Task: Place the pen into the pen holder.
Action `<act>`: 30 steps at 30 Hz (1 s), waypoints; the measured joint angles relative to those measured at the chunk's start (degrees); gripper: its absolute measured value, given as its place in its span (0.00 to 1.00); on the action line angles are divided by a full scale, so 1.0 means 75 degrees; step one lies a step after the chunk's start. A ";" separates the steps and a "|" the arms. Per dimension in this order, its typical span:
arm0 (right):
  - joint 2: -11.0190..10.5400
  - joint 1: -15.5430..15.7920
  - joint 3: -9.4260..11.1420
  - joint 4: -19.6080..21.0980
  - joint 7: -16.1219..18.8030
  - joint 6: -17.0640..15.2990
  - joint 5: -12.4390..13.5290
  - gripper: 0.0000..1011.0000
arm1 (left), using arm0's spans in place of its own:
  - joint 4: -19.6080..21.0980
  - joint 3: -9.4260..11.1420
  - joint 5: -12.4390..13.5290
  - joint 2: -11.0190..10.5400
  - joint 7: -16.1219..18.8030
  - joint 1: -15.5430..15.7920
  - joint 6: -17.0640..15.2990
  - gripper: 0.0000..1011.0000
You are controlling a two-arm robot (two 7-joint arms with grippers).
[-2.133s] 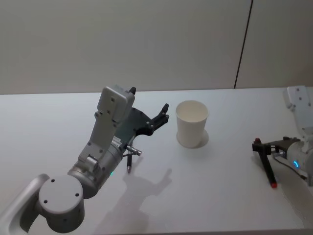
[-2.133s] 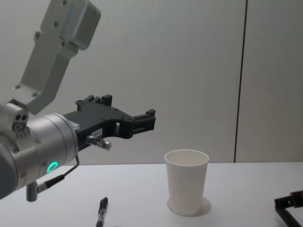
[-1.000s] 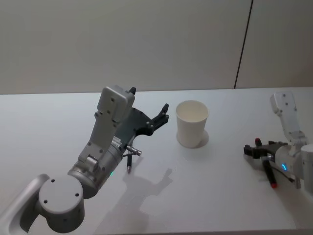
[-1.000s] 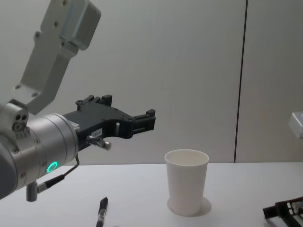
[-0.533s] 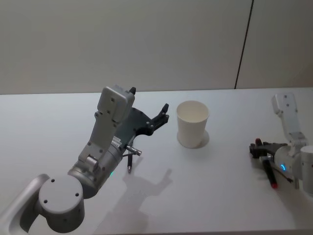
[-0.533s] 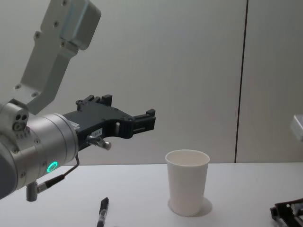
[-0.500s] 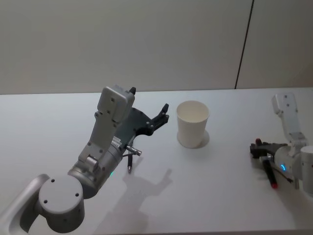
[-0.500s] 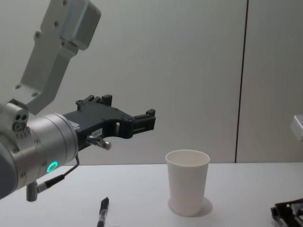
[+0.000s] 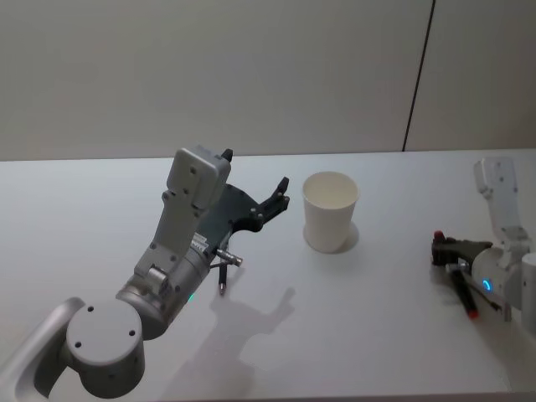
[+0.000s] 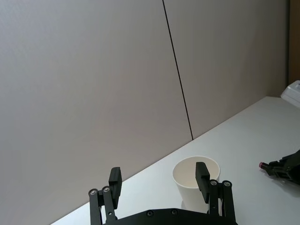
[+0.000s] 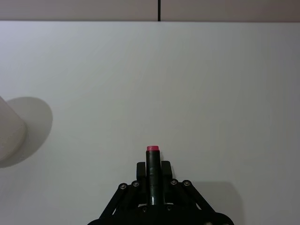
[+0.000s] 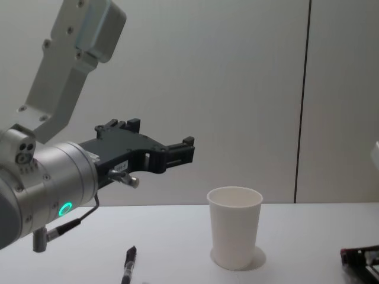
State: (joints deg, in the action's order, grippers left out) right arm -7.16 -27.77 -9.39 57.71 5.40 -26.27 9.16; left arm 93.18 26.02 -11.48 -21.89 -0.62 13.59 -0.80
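The pen holder is a white paper cup standing upright mid-table, also seen from the chest and from the left wrist. The pen is black with a red end. It lies lengthwise in my right gripper, which is shut on it low over the table, well right of the cup. From the chest, that gripper sits at the lower right edge. My left gripper hangs open and empty above the table, left of the cup, its fingers framing the cup.
A second black pen lies on the table under my left arm, also visible from the chest. The white table ends at a grey wall behind. Bare tabletop separates the cup from my right gripper.
My right gripper, open before, has moved a little and closed on the pen. The left arm, the cup and the second pen have not moved.
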 joint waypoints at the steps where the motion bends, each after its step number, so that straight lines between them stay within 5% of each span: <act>1: -0.0003 0.0007 0.0004 0.0018 0.0011 0.0045 0.0009 0.18 | 0.0000 0.0000 0.0000 0.0000 0.0000 0.0000 0.0000 0.99; 13: -0.0065 0.0233 0.0063 0.0492 0.0146 0.0855 0.0068 0.18 | 0.0000 0.0000 0.0000 0.0000 0.0000 0.0000 0.0000 0.99; 30: -0.0075 0.0523 -0.0020 0.1136 0.0309 0.2533 -0.0174 0.18 | 0.0000 0.0000 0.0000 0.0000 0.0000 0.0000 0.0000 0.99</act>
State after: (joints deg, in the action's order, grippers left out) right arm -7.72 -23.85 -9.53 66.22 7.72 -7.28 7.85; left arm 93.17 26.02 -11.48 -21.89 -0.63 13.59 -0.80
